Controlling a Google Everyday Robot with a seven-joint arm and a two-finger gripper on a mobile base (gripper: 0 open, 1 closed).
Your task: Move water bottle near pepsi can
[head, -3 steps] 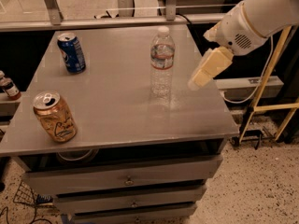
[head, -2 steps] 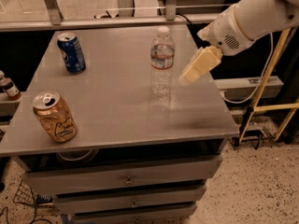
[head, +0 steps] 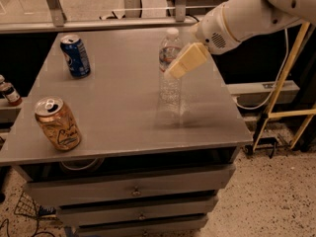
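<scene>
You have a single view. It looks down steeply from above the front edge of the table (head: 123,127), faces the far edge, and sits near enough that the top fills about a third of the frame. The gripper (head: 183,62) hangs toward the far right corner.
</scene>
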